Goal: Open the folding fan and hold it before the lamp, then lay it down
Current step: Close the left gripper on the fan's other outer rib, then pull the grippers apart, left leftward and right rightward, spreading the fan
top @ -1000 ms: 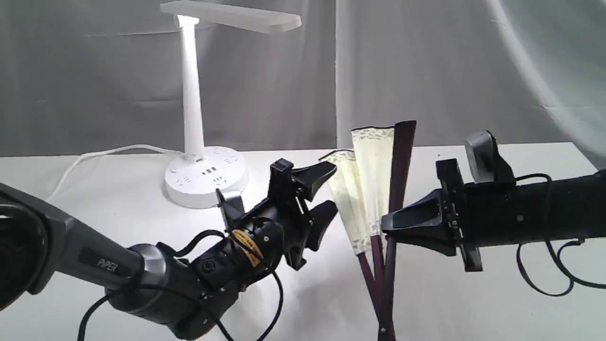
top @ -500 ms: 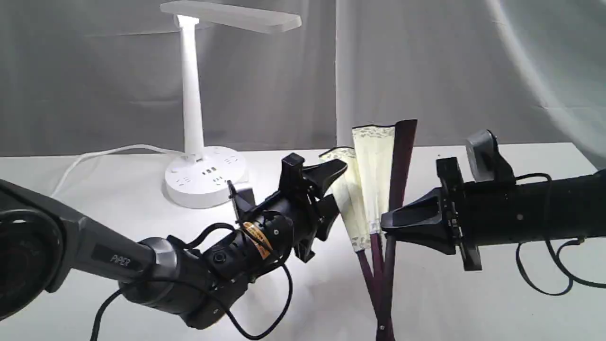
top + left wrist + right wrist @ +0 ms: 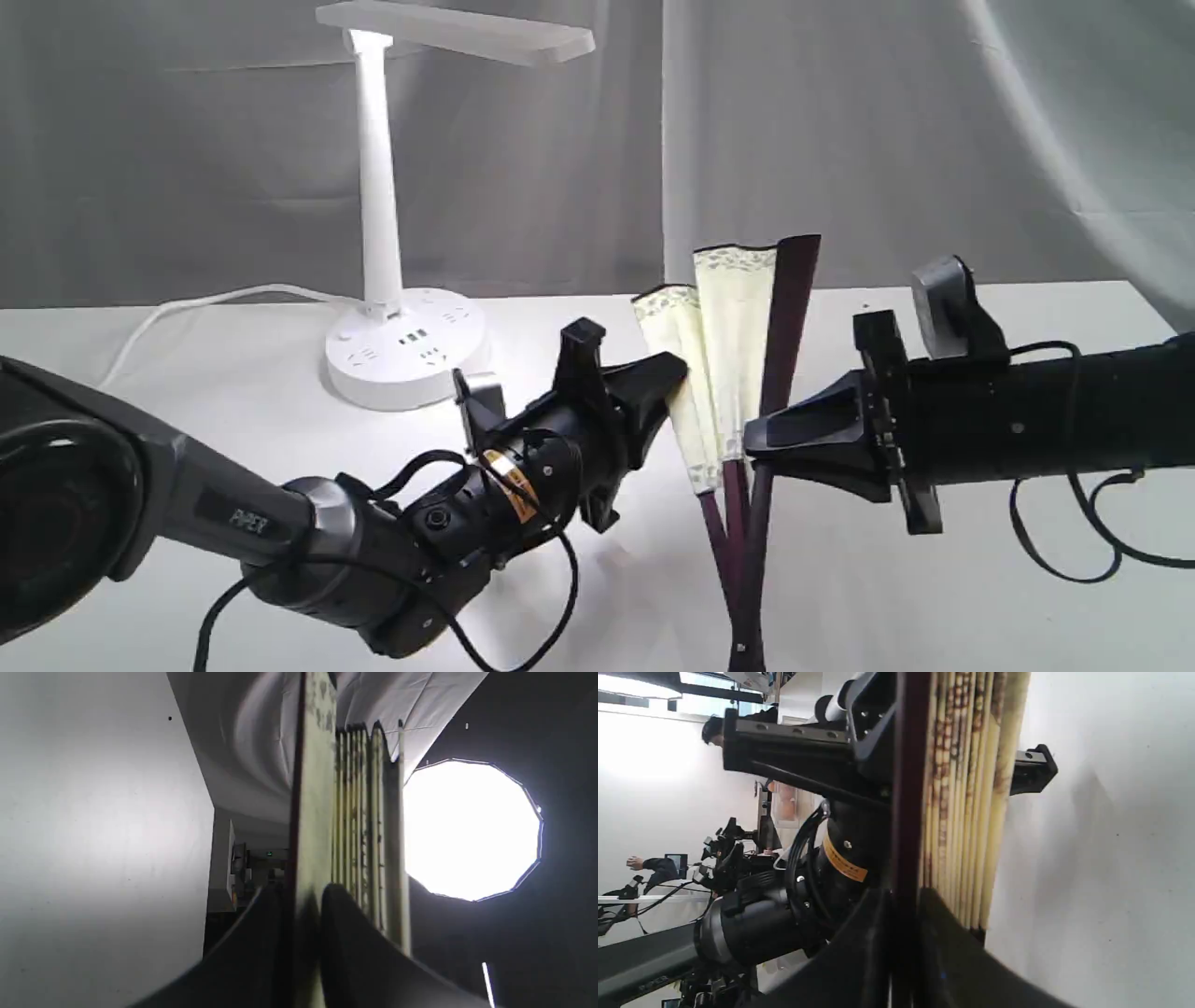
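Note:
The folding fan stands upright over the table, only slightly spread, with its pivot low near the front edge. My right gripper is shut on its dark maroon right guard. My left gripper is shut on the fan's leftmost cream leaf. In the left wrist view its fingers pinch that outer leaf, with the remaining pleats bunched beside it. The white lamp stands at the back left with its head lit, behind and left of the fan.
The lamp's round base with sockets sits just behind my left arm, and its cord trails off to the left. A grey curtain closes off the back. Black cables hang under my right arm. The white table lies below.
My left gripper has moved right from an open stance and shut on the fan's left leaf. The fan and right gripper have shifted slightly left.

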Available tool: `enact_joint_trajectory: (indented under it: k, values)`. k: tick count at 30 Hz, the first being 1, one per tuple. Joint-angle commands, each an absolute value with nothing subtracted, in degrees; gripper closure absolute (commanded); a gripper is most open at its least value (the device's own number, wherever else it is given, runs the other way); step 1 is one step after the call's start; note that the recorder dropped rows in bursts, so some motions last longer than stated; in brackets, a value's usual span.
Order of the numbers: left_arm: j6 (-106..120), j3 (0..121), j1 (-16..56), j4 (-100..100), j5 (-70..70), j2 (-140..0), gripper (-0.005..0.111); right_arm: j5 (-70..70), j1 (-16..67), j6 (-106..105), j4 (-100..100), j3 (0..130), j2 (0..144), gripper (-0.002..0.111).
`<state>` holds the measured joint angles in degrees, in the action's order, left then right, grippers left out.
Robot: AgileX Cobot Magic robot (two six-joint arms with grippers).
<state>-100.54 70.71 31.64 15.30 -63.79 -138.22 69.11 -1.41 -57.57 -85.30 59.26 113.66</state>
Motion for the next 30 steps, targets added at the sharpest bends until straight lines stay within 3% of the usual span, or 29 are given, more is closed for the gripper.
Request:
enact_joint_trajectory:
  k: [1, 5, 8, 12, 17, 23, 30]
  values:
    - [-100.01, 70.94, 31.96, 15.56, -64.63, -138.07, 0.083, 69.96, -0.68, -58.2, -85.74, 59.14, 113.25, 0.108]
    - [-100.01, 70.94, 31.96, 15.56, -67.88, -138.07, 0.07, 69.96, -0.68, -58.2, -85.74, 59.14, 113.25, 0.108]
    - [-100.01, 70.94, 31.96, 15.56, -68.84, -138.07, 0.068, 69.96, -0.68, -58.2, -85.74, 59.14, 113.25, 0.108]
    - [-100.13, 70.82, 31.96, 15.68, -68.73, -138.07, 0.08, 69.96, -0.68, -58.2, -85.74, 59.14, 113.25, 0.108]
    - [-100.13, 70.82, 31.96, 17.25, -68.73, -138.07, 0.107, 69.96, -0.67, -58.2, -86.25, 59.14, 113.25, 0.108]
    - [-100.37, 70.82, 31.96, 21.29, -69.96, -138.07, 0.107, 69.96, -0.67, -58.2, -87.81, 59.14, 113.25, 0.107]
    - [-103.63, 70.82, 31.03, 20.37, -69.96, -138.07, 0.107, 69.96, -0.67, -58.2, -87.46, 59.14, 113.25, 0.082]
